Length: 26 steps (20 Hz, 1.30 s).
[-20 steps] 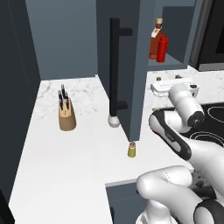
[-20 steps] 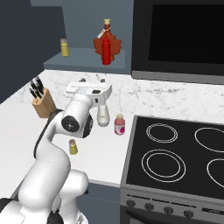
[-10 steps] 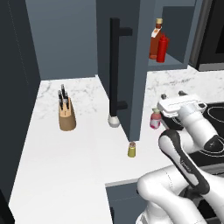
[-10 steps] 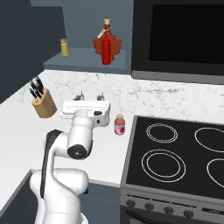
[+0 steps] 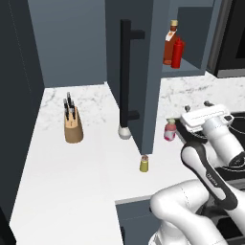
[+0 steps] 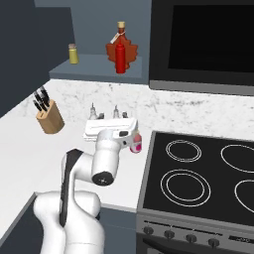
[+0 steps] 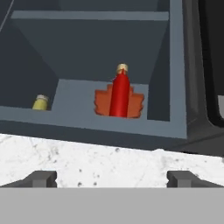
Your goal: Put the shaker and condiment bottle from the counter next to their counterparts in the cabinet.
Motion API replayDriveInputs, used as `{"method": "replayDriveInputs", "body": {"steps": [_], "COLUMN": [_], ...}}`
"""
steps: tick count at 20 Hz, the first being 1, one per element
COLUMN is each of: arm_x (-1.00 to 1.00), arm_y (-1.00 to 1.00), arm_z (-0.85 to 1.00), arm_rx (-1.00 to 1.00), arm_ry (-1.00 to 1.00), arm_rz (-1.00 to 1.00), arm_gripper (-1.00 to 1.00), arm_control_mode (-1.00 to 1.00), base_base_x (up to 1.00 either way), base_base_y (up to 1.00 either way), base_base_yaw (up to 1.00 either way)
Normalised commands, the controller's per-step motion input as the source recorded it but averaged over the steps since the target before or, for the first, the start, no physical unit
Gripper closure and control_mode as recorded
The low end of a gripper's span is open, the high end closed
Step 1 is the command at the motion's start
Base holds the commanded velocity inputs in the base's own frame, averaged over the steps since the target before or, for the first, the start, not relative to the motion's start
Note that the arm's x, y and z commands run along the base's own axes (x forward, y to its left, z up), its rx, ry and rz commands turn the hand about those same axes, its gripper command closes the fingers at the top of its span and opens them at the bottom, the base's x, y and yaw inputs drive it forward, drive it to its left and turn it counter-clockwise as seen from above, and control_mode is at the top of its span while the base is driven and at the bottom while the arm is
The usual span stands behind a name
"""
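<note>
The gripper [image 7: 111, 177] is spread wide and empty. Beyond and above it, the red condiment bottle [image 7: 119, 94] stands on the cabinet [image 7: 113, 120] shelf. The yellow shaker [image 5: 144, 163] sits on the counter [image 5: 72, 167], near the open door's edge, left of the claw.

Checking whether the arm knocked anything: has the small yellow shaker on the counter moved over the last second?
No. The shaker sits just below the open cabinet door's lower corner, as before.
</note>
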Motion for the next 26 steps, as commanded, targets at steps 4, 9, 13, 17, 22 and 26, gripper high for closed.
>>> {"method": "replayDriveInputs", "body": {"steps": [4, 9, 13, 17, 22, 26], "arm_x": [-0.22, -0.02, -0.48, -0.67, -0.52, -0.27], "arm_y": [0.08, 0.29, 0.5, 0.29, 0.3, 0.39], "arm_z": [-0.43, -0.1, -0.94, -1.0, -0.81, -0.37], "arm_rx": [-0.14, -0.17, -0.29, -0.23, -0.14, -0.06], "arm_ry": [0.11, 0.4, 0.41, 0.35, 0.09, 0.0], "arm_rz": [0.17, 0.17, 0.3, 0.33, 0.33, 0.34], "arm_gripper": [-1.0, -1.0, -1.0, -1.0, -1.0, -1.0], "arm_control_mode": [-1.0, -1.0, -1.0, -1.0, -1.0, -1.0], "base_base_x": [0.0, 0.0, 0.0, 0.0, 0.0, 0.0], "base_base_y": [0.0, 0.0, 0.0, 0.0, 0.0, 0.0], "base_base_yaw": [0.0, 0.0, 0.0, 0.0, 0.0, 0.0]}}
